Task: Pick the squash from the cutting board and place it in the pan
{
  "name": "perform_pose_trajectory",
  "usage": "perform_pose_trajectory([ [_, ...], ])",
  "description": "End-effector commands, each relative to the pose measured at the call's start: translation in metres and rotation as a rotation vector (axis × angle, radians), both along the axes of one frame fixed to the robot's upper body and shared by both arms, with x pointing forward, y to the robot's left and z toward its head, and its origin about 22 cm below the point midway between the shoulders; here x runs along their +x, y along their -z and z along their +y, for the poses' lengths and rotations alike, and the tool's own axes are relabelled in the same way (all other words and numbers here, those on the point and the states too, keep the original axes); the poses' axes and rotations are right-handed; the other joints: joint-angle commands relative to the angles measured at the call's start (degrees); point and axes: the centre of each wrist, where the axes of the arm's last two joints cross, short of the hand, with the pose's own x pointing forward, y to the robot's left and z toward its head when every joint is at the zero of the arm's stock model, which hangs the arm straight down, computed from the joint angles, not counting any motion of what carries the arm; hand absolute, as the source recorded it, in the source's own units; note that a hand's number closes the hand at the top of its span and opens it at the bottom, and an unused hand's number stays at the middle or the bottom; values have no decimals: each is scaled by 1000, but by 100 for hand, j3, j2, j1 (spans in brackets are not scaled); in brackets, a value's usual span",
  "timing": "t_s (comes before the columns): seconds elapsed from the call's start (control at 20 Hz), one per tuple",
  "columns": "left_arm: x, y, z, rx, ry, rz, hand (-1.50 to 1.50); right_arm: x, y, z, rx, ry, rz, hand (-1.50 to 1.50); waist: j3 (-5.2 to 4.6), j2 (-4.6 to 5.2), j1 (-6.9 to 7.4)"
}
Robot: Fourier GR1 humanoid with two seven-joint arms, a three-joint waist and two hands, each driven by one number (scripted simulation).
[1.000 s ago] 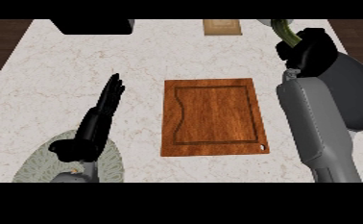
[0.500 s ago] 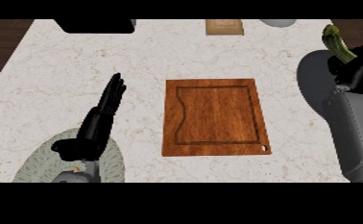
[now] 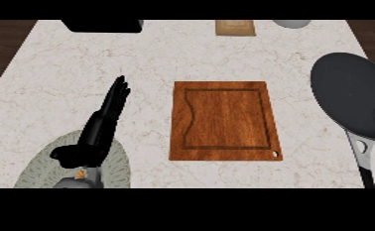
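Observation:
The wooden cutting board [image 3: 225, 121] lies in the middle of the counter, and only bare wood shows on it. A dark grey pan [image 3: 350, 93] sits at the right edge, partly cut off, with its handle [image 3: 362, 154] running toward the lower edge. No squash shows in this view. My left hand [image 3: 99, 128] rests open at the lower left, fingers straight and pointing up the counter, well left of the board. My right hand is out of view.
A black block [image 3: 102, 25] stands at the back left, a small wooden piece [image 3: 235, 27] at the back middle, and a grey rounded object [image 3: 293, 24] at the back right. The pale marble counter [image 3: 154, 61] ends in dark wood at both back corners.
My right hand, shut on the green squash, moved right and left the view. The pan it was covering now shows. The left hand has not moved.

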Motion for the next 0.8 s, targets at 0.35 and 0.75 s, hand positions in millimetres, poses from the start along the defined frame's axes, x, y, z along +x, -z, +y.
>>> perform_pose_trajectory([
  [0.35,3,2,-1,-1,29,2,0,-1,9,-23,486,-192,233,-150,29,63,154],
  [0.75,13,-11,-6,3,48,-25,0,-3,-2,-37,384,-237,-34,-150,30,83,156],
])
